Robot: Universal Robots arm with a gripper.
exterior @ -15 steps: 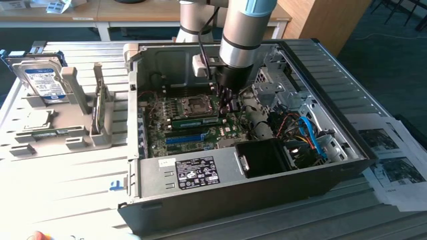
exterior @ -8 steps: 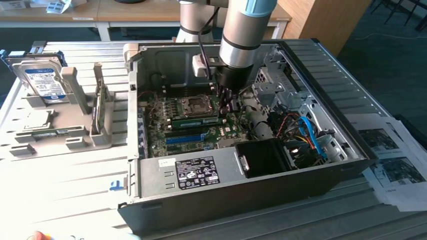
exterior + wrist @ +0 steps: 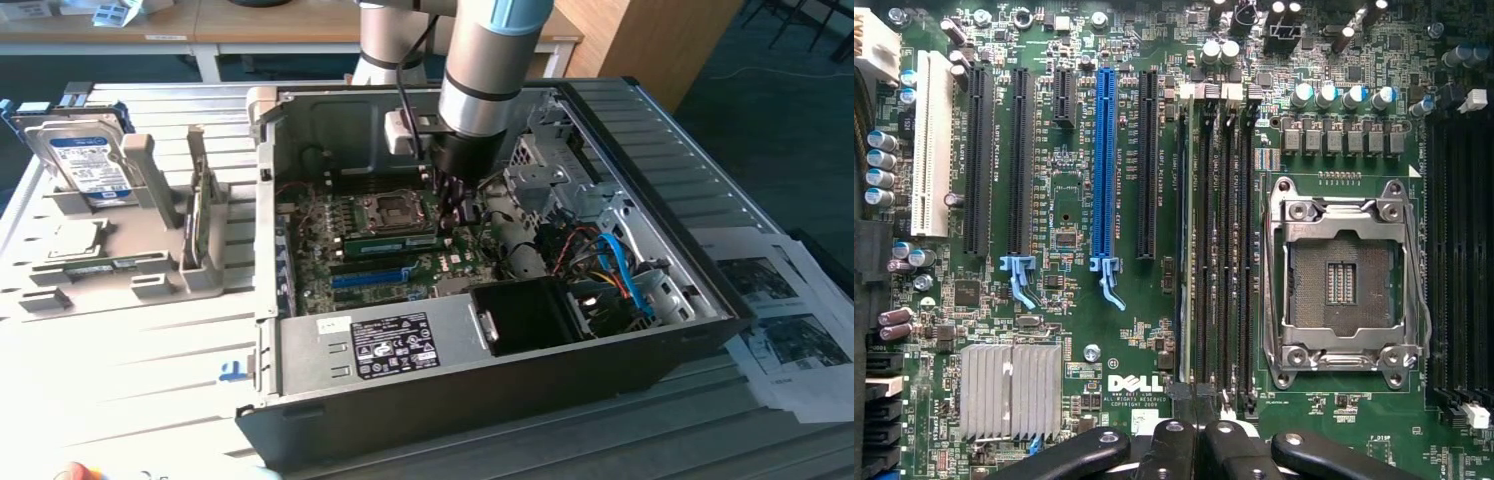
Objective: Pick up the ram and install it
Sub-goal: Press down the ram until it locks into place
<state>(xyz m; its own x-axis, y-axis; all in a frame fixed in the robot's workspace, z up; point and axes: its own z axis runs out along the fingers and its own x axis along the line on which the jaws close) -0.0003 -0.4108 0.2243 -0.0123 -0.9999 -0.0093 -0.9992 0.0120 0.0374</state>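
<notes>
One robot arm reached down into an open computer case (image 3: 514,385) laid on its side, its gripper (image 3: 451,212) hanging just above the motherboard (image 3: 1074,330). The ram (image 3: 394,243) stood on edge in a memory slot beside the empty processor socket (image 3: 391,208), its white sticker facing the exterior camera. It looked seated, or close to it, rather than carried. The gripper was poised over the end of the stick nearer the exterior view's right, a likely spot for pressing a module home.

From the wrist camera, the fingertips (image 3: 1179,400) sat drawn close together with only a thin seam between them. Nothing could be seen pinched there, which fitted pushing better than grasping. They hovered at the foot of the bank of long black memory slots (image 3: 1219,240), lined up along the slots' length so that any downward force would fall along the stick's top edge.

Well apart from the case, towards the exterior view's left, a grey fixture (image 3: 147,272) held spare parts upright for easy picking, among them a hard drive (image 3: 87,165) with a blue-and-white label. Printed sheets (image 3: 787,320) lay on the table at the exterior view's right.
</notes>
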